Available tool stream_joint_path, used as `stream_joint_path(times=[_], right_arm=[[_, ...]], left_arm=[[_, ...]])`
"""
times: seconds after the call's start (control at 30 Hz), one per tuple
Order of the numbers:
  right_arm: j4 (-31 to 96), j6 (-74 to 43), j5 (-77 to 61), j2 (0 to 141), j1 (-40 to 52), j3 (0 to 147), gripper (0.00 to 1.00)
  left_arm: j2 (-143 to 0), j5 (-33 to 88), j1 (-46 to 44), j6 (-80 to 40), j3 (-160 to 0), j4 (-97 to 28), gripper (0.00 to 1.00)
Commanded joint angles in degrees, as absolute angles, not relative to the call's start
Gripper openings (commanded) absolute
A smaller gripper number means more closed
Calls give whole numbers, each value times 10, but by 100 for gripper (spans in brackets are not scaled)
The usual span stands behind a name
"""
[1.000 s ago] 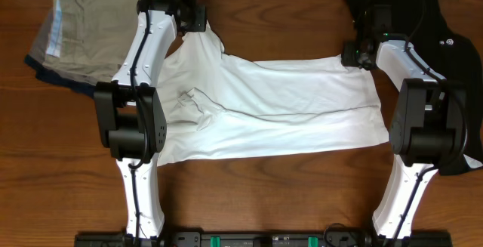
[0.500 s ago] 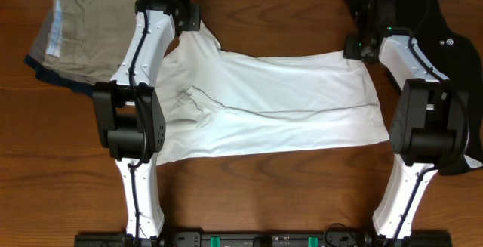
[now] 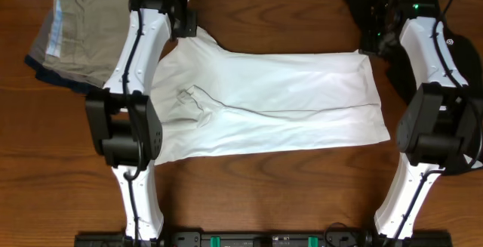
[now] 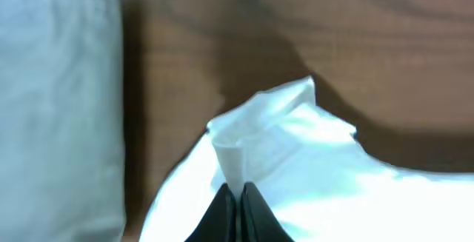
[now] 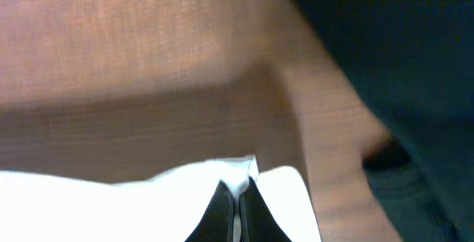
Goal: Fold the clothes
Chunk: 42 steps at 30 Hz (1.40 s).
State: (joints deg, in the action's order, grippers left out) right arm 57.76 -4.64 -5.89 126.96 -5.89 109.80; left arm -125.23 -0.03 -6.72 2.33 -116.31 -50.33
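Observation:
The clothes, a white T-shirt [image 3: 279, 103], lie spread across the middle of the table with a long crease running left to right. My left gripper [image 3: 186, 29] is shut on the shirt's far left corner. In the left wrist view a pinch of white cloth [image 4: 255, 135] stands up between the left gripper's [image 4: 238, 192] closed jaws. My right gripper [image 3: 371, 47] is shut on the far right corner. In the right wrist view its tips [image 5: 237, 192] clamp the white hem [image 5: 111, 205]. The far edge runs between the two grips, with a bend near the left one. No graphic shows.
A stack of folded khaki, grey and navy clothes [image 3: 75, 35] sits at the far left corner. A black garment [image 3: 445, 28] lies at the far right, close behind the right gripper, and shows in the right wrist view as a dark mass [image 5: 400, 57]. Bare wood lies along the near side.
The right gripper closed on the shirt's far right corner and drew it right and back. The left gripper shifted slightly left with its corner. The far edge still bends near the left grip.

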Motion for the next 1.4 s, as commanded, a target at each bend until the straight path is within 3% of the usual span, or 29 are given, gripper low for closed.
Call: stream_joint_path(times=[0.0, 0.27, 0.6, 1.37], right_arm=[[621, -23, -79, 1270, -68, 1135, 1], [751, 10, -93, 1269, -72, 1158, 1], [805, 18, -93, 1269, -73, 1158, 1], [796, 31, -95, 1269, -83, 1154, 1]], left_arm=[[-1220, -8, -63, 18, -1173, -543, 6], [-1217, -8, -62, 18, -1173, -681, 6], [-1217, -8, -62, -8, -1169, -834, 6], [-1217, -7, -73, -113, -954, -863, 6]])
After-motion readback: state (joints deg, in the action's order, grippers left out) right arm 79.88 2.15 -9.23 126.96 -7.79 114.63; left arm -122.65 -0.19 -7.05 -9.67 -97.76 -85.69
